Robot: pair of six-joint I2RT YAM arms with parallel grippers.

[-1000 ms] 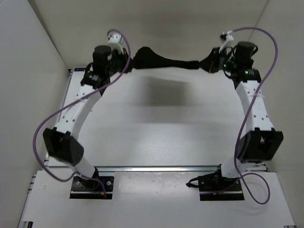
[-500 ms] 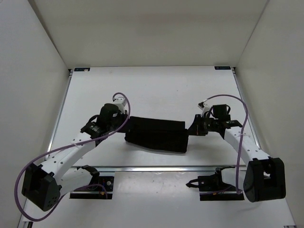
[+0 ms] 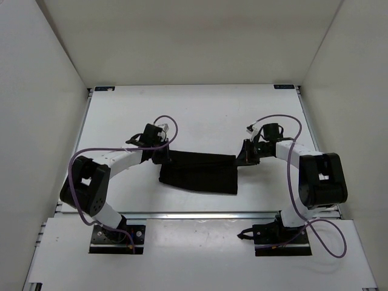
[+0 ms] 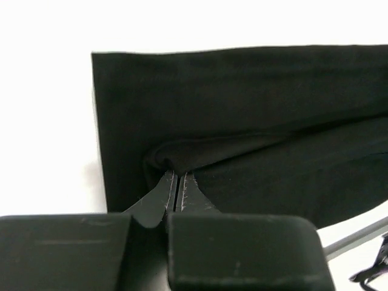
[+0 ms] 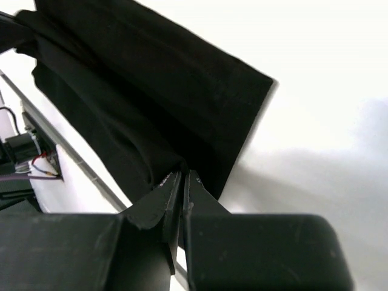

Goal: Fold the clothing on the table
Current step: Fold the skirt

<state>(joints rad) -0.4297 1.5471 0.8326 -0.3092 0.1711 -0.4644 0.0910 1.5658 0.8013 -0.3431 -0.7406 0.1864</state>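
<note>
Garment: your soft black fabric garment (image 3: 197, 173) lies flat on the flat white tabletop (image 3: 200, 115). It forms a wide band across the near middle, just short of the aluminium rail (image 3: 200, 213) at the near edge, and it looks doubled over along its length.
Left gripper: the left gripper (image 4: 176, 182) is closed, low to the table, its tips pinching a small ridge of cloth at the garment's left end.
Right gripper: the right gripper (image 5: 182, 179) is likewise clamped on a pleat at the garment's right end.
Why this hold: you have one end in each gripper, so the band spans evenly between them and lies straight rather than bunched.
Stage: judging from how it lies, a lengthwise fold is laid and a crosswise fold probably remains.
Watch: let go of both ends cleanly, or the floppy cloth may drag and rumple.
</note>
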